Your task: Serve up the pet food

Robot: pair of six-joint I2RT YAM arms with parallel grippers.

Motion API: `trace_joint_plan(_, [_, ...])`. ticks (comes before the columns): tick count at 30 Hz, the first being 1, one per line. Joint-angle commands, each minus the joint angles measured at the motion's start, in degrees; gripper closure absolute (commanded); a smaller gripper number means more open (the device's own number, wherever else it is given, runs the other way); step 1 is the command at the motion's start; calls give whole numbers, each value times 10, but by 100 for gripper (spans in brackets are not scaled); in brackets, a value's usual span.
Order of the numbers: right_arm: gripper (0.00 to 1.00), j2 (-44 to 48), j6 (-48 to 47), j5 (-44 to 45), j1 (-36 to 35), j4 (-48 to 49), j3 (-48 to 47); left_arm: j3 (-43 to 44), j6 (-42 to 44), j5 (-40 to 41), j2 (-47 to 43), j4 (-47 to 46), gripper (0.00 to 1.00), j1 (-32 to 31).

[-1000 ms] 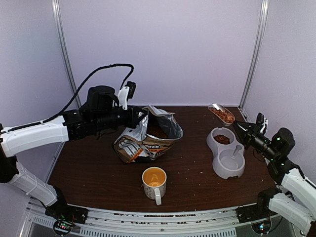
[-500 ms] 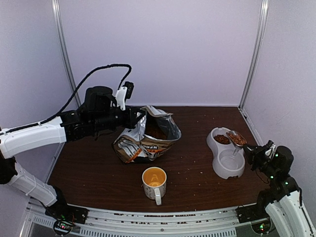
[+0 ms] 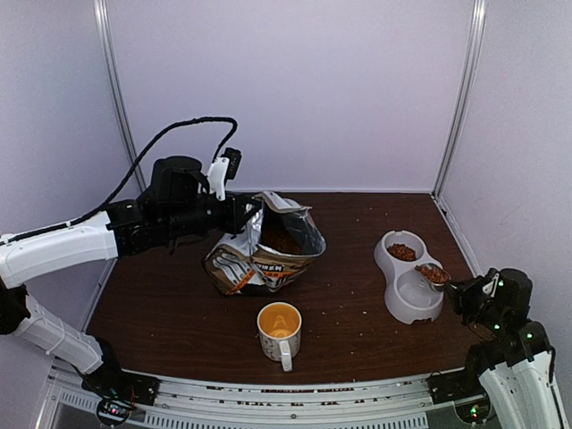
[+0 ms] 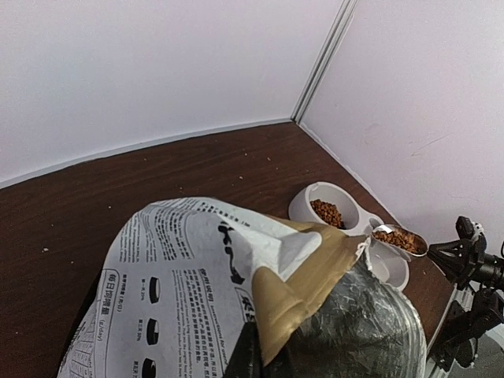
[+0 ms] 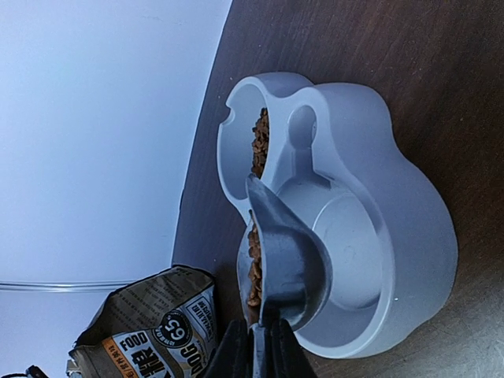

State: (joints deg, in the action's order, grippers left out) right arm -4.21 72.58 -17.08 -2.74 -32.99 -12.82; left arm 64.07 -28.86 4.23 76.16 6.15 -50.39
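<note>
Top external view puts the mug [image 3: 280, 329] nearest, upright by the middle of the worktop's [image 3: 161, 304] front edge and taking no part. Toward the right front corner the right fingers [image 3: 458, 288] are clamped on the handle of a scoop [image 3: 433, 273]. It is carried level, I judge so that its load of kibble [image 5: 252, 272] does not spill.

The scoop hangs over the bowl [image 3: 399, 307], a two-well dish by the right edge. In the right wrist view the scoop lies above the near well, which looks bare, and points toward the far well, where kibble already lies. The step in hand seems to be tipping this load out. That calls for a roll of the wrist over the near well; tipped off to one side, pellets could land in the wrong well or on the wood.

Farther back, around the middle, the bag [image 3: 264, 255] stands slumped with more kibble inside. The left fingers [image 3: 248, 214] pinch its rim on the side toward the left edge, apparently to hold the mouth open for scooping.
</note>
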Motion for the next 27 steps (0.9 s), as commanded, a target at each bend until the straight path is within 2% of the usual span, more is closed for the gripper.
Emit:
trace_joint_plan(1, [100,5,-39,19,4,-52,-37,-7,14,-1,-22,-25,100,6])
trace_joint_plan(14, [100,-70,-143,15,4,-165,-141,-24,14,-13,-32,-43,100,8])
trace_joint_plan(27, [100,-157,-243,52,4,-303,-272,-32,19,-24,-37,-54,100,9])
